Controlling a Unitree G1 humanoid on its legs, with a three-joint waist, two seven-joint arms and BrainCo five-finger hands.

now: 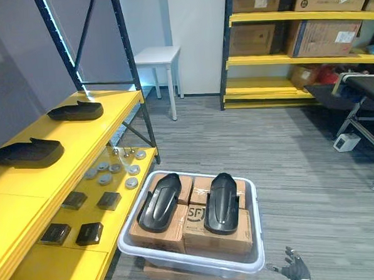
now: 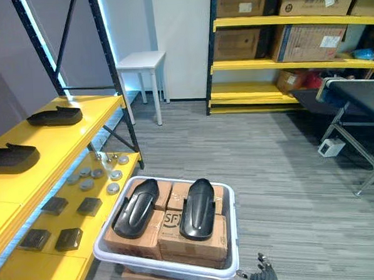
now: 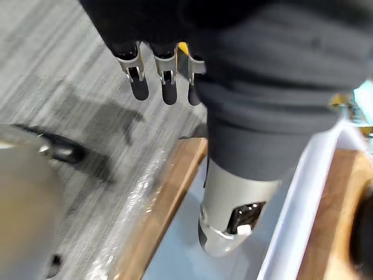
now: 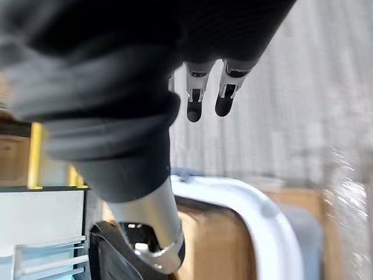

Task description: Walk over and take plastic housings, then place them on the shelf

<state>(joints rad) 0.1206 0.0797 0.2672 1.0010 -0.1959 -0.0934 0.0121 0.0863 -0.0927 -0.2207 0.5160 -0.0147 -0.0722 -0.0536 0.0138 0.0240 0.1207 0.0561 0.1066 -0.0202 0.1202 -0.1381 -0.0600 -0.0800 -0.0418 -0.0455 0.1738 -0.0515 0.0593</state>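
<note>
White bin (image 1: 193, 255) sat right beside yellow shelf (image 1: 105, 125), at its lower edge, loads of open grey floor (image 1: 288, 147) on right. Two glossy black plastic housings (image 1: 159, 203) lay side by side on cardboard boxes (image 1: 220, 240) inside bin; shelved housings (image 1: 76, 111) up top. Left robot hand (image 3: 233, 192), right robot hand (image 1: 298, 269) both released, holding nothing.

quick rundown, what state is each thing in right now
left hand: open, empty
right hand: open, empty
white bin: open top, packed with cardboard boxes
bin housings: lying on the boxes, not taken
shelved housings: lying flat on the yellow shelf
</note>
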